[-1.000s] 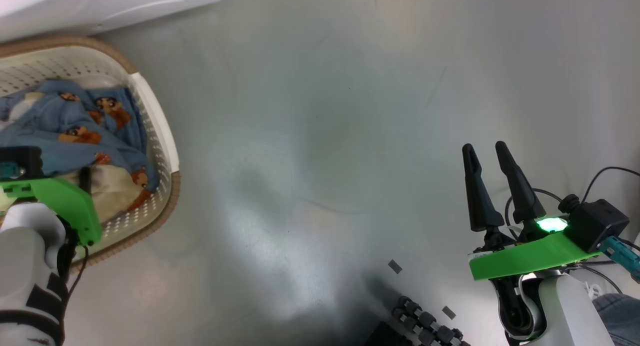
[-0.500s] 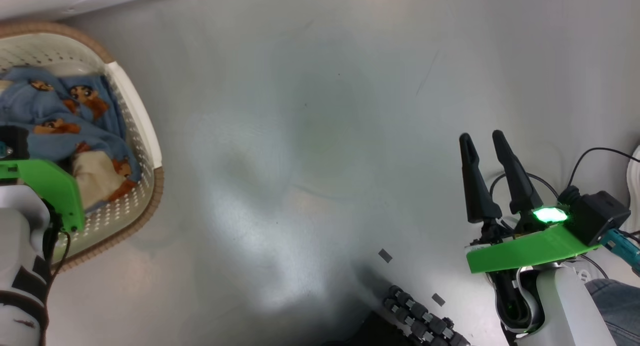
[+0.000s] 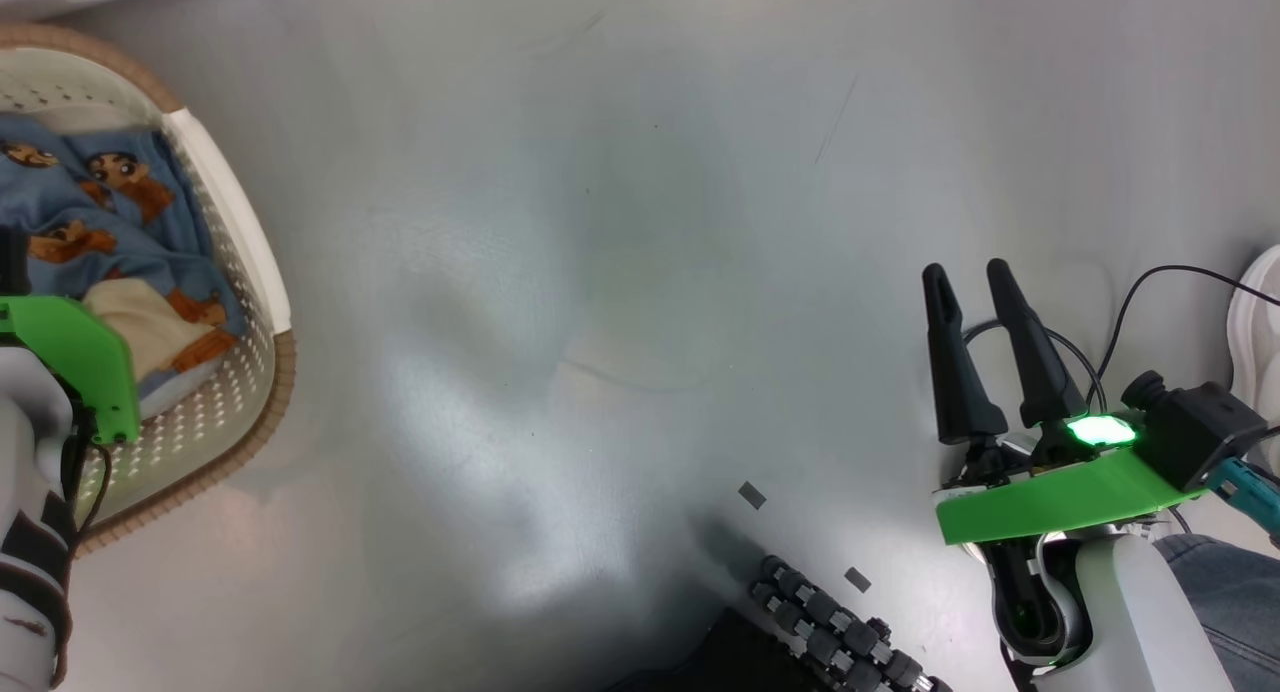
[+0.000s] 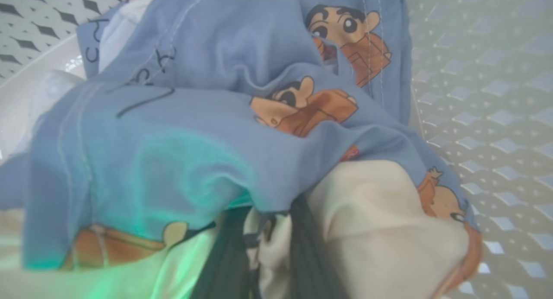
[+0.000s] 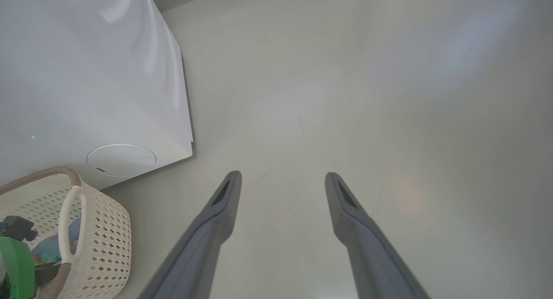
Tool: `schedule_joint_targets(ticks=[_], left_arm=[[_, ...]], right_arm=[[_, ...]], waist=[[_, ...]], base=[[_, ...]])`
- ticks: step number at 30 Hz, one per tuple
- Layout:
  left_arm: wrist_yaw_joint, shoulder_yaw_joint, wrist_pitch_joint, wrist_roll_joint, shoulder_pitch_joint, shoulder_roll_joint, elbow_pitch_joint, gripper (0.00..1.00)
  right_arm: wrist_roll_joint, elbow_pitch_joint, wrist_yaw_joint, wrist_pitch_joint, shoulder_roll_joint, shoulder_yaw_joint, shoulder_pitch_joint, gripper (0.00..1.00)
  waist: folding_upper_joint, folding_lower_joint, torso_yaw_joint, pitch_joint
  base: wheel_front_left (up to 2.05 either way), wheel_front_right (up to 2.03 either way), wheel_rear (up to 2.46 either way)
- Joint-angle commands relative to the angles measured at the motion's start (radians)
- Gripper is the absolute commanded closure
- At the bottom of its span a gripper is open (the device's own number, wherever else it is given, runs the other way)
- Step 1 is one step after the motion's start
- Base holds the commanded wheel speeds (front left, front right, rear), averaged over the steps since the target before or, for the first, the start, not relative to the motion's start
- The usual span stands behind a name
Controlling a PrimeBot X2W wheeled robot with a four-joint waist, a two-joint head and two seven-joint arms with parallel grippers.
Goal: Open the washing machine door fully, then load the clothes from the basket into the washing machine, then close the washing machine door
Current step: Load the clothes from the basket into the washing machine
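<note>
The left gripper [image 4: 265, 212] is down in the basket [image 3: 235, 227]. Its two dark fingers are drawn close together on a fold of the cream garment [image 4: 389, 230], and their tips are buried under the blue garment [image 4: 173, 139] draped over it.

Over the last second the head view slides, so the basket moves toward the left edge. That is the camera turning, not the basket moving. The left arm's green wrist plate [image 3: 75, 357] stays above the basket throughout. The right gripper [image 3: 968, 272] keeps its fingers apart over the bare floor [image 3: 620, 322], well away from the basket.

The grip looks freshly taken, so the loading step seems to be only starting. Both garments still lie in the basket, just beside the washing machine [image 5: 108, 74]. A lift probably comes next, and the blue garment may ride up with the cream one or slip off.
</note>
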Motion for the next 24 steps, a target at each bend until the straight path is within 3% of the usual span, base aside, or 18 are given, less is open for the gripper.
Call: schedule_joint_targets(ticks=[1, 14, 24], left_arm=[[0.006, 0.011, -0.012, 0.001, 0.013, 0.025, 0.005, 1.0], [0.01, 0.055, -0.178, -0.078, 0.068, -0.038, 0.008, 1.0], [0.0, 0.101, -0.27, -0.151, 0.219, -0.126, -0.084, 1.0]], right_arm=[[0.007, -0.019, 0.002, -0.012, -0.013, 0.004, 0.017, 0.0], [-0.01, -0.016, 0.002, -0.012, -0.013, -0.023, 0.012, 0.0], [-0.065, -0.019, 0.002, -0.012, -0.013, -0.06, 0.043, 0.0]], waist=[[0.0, 0.0, 0.003, 0.0], [0.0, 0.0, 0.08, -0.087], [0.0, 0.0, 0.185, -0.24]], base=[[0.0, 0.0, 0.0], [0.0, 0.0, 0.0], [0.0, 0.0, 0.0]])
